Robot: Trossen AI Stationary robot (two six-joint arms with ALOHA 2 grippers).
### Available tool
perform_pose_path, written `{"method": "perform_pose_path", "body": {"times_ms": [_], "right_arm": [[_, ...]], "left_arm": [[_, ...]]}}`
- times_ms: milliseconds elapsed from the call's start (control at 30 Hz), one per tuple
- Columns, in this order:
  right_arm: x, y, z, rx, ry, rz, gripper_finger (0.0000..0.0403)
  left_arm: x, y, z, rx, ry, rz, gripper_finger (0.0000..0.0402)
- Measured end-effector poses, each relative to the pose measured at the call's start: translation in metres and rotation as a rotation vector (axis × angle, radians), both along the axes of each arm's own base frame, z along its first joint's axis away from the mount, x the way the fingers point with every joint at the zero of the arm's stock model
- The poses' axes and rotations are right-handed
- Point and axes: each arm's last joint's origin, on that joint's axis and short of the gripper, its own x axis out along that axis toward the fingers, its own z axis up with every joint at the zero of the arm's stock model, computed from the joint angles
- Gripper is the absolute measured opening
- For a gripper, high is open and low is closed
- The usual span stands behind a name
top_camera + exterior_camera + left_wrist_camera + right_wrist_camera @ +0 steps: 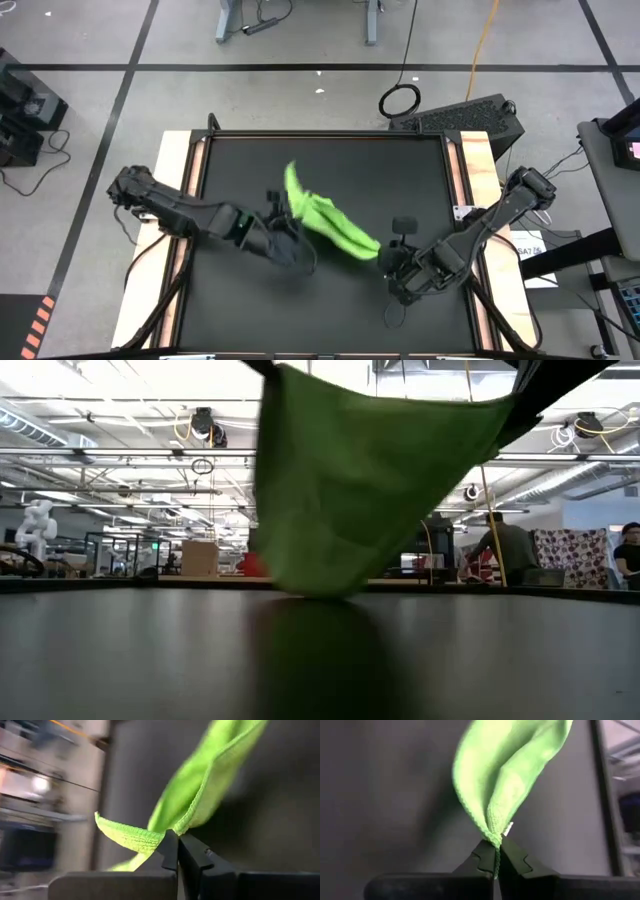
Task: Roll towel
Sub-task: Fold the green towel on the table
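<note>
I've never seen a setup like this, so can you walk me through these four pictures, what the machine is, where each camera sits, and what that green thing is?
It is a robot with two dark arms working at a black table. One picture looks straight down on the table, one looks level across the tabletop into the workshop behind, where people sit far off, and two come from cameras on the arms' wrists.

The green thing is a small towel of soft cloth. The left gripper is shut on one edge, and the right gripper is shut on another corner. From above, the towel stretches between them near the table's middle. In the level view it hangs like a sagging sheet, with its lowest part at or just above the surface. Nothing else lies on the table.
</note>
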Motion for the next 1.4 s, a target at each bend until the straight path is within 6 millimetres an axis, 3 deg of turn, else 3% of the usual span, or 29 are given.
{"method": "perform_pose_path", "body": {"times_ms": [133, 300, 467, 567, 733, 900, 1133, 1400], "right_arm": [[0.003, 0.004, -0.007, 0.060, -0.003, 0.025, 0.0000], [0.003, 0.005, -0.018, 0.108, 0.000, 0.017, 0.0000], [0.002, 0.008, -0.031, 0.153, -0.015, 0.022, 0.0000], [0.003, 0.008, -0.038, 0.173, -0.031, 0.017, 0.0000], [0.002, 0.009, -0.046, 0.211, -0.039, 0.000, 0.0000], [0.000, 0.012, -0.047, 0.218, -0.040, 0.007, 0.0000], [0.000, 0.012, -0.047, 0.211, -0.037, 0.015, 0.0000], [0.000, 0.012, -0.047, 0.210, -0.045, 0.018, 0.0000]], "left_arm": [[0.000, -0.027, -0.041, -0.138, 0.132, -0.092, 0.0052], [-0.004, -0.049, -0.084, -0.192, 0.263, -0.123, 0.0151], [-0.005, -0.055, -0.099, -0.212, 0.271, -0.076, 0.0250], [-0.002, -0.057, -0.103, -0.233, 0.229, -0.089, 0.0279], [0.002, -0.068, -0.111, -0.361, 0.197, -0.236, 0.0287], [-0.012, -0.092, -0.121, -0.440, 0.202, -0.335, 0.0288], [-0.034, -0.119, -0.133, -0.482, 0.186, -0.312, 0.0287], [-0.029, -0.120, -0.179, -0.345, 0.283, -0.199, 0.0231]]}}
